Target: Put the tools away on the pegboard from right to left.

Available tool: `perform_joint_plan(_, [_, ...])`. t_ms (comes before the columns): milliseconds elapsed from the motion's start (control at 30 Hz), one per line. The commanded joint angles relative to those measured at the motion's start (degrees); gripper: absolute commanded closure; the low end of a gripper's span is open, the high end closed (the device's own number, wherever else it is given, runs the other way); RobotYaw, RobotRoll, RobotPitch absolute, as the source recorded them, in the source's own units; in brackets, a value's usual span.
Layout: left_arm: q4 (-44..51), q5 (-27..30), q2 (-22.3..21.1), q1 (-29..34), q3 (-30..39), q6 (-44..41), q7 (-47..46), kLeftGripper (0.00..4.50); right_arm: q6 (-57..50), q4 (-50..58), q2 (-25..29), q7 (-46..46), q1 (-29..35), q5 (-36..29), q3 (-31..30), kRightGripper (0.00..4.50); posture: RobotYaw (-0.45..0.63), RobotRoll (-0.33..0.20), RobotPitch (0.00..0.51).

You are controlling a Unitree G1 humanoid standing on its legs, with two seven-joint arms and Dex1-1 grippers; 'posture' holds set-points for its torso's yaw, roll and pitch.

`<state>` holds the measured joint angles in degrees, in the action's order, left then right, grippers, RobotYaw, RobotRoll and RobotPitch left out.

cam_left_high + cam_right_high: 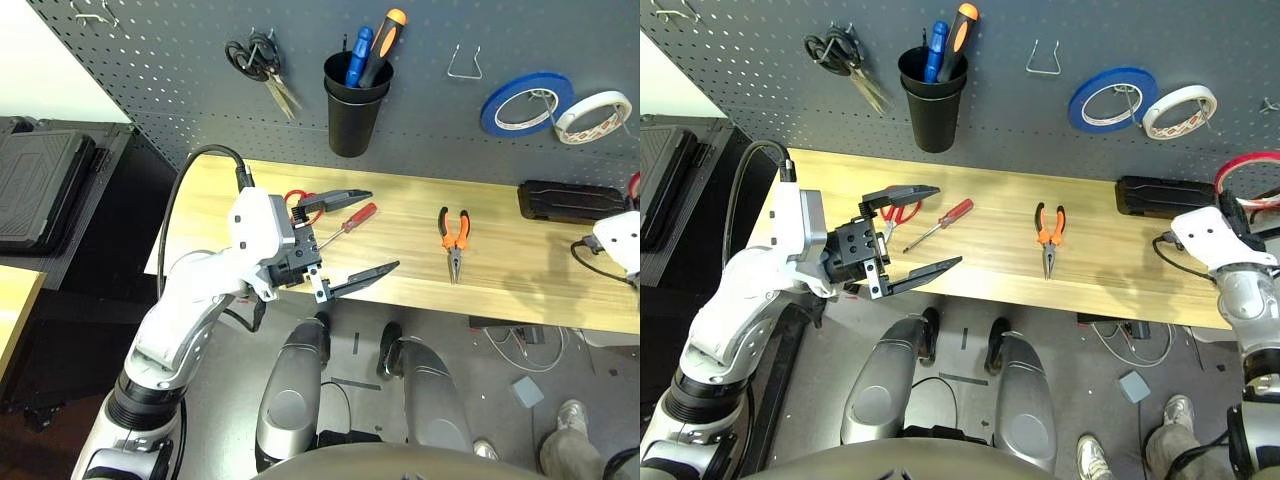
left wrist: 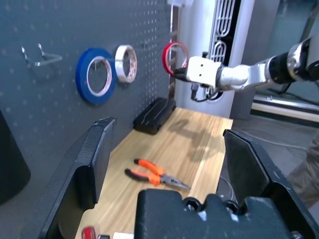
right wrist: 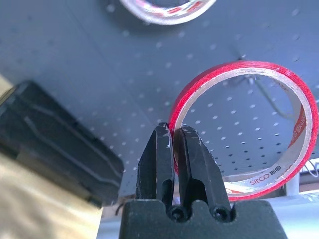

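1. Head views: the left gripper (image 1: pixel 908 228) hovers wide open and empty over the bench (image 1: pixel 1120 262), above the red-handled scissors (image 1: pixel 902 211); screwdriver (image 1: pixel 940 222) and pliers (image 1: pixel 1047 234) lie flat.
2. Left wrist view: the red tape ring (image 2: pixel 174 57) is held up in the right gripper.
3. Right wrist view: the right gripper (image 3: pixel 175 144) has its fingers pinched on the ring's rim. It is probably light and thin, so it may swing; whether a hook catches it is unclear.

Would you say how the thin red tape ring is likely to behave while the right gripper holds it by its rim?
The red tape ring looks thin and hollow, so probably light. The right gripper pinches one narrow edge, so it may pivot or flex slightly. Being round, it would likely roll if dropped onto the table.
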<state>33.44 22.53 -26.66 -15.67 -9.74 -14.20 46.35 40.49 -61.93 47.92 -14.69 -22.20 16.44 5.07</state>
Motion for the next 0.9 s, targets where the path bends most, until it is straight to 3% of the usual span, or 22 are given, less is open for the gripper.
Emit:
perform_joint_plan(33, [0.58, 1.7, 0.83, -0.75, -0.2, -0.35, -0.24, 0.0, 0.63, -2.86, 1.49, -0.06, -0.79, 0.83, -0.72, 4.48, 0.26, 0.0, 0.262])
perform_joint_plan(433, [1.96, 6.53, 2.07, -3.45, 1.39, -4.06, -3.4, 0.0, -2.23, -7.21, 3.64, -0.78, -8.22, 1.37, -0.82, 4.48, 0.26, 0.0, 0.269])
perform_joint_plan(900, [0.7, 6.72, 2.25, -4.62, 1.74, -4.72, -4.11, 0.0, -15.98, -12.4, 0.89, 8.97, -24.38, -0.09, -1.78, 4.48, 0.26, 0.0, 0.272])
